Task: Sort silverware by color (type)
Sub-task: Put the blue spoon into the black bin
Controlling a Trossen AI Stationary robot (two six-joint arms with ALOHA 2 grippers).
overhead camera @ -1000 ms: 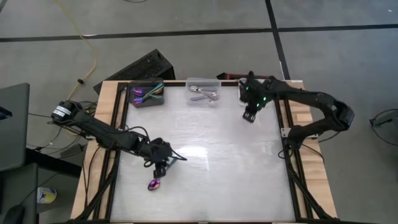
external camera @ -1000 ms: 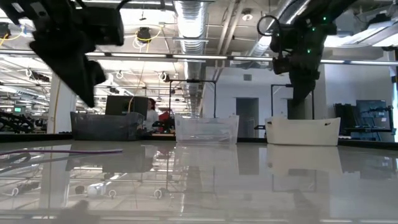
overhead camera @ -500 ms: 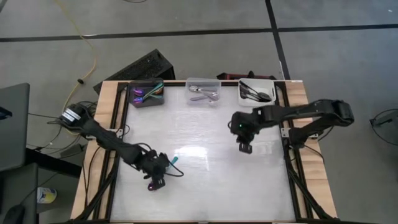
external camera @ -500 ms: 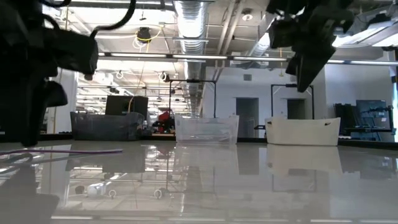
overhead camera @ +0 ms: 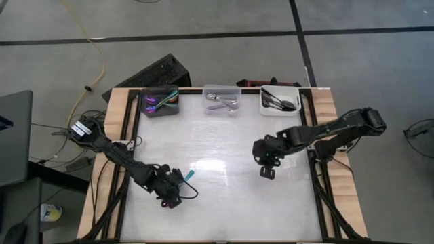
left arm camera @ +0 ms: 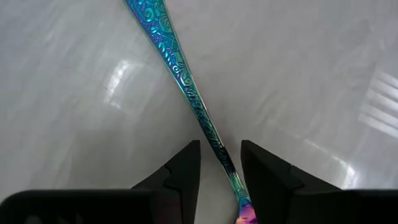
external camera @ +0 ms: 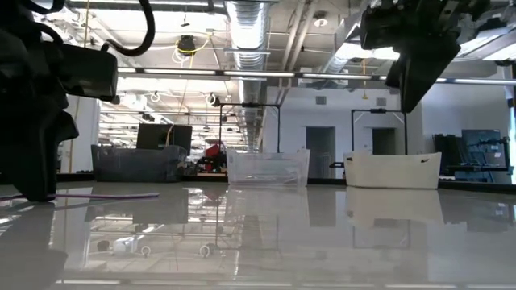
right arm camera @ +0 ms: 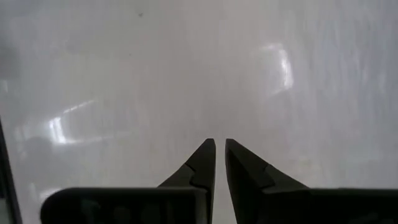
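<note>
Iridescent teal-handled spoon (left arm camera: pixel 186 87) lies near the bench's (overhead camera: pixel 224 196) front-left corner between the left gripper's (left arm camera: pixel 219 165) spread jaws, while the right gripper (right arm camera: pixel 219 163), jaws nearly together, hovers right of centre.

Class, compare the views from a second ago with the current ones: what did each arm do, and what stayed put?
The right gripper moved from above the white bin out over the bare table, nearly shut and empty. The left gripper came down over the iridescent spoon, its fingers now open on either side of the handle. The three bins and their spoons stayed put.
</note>
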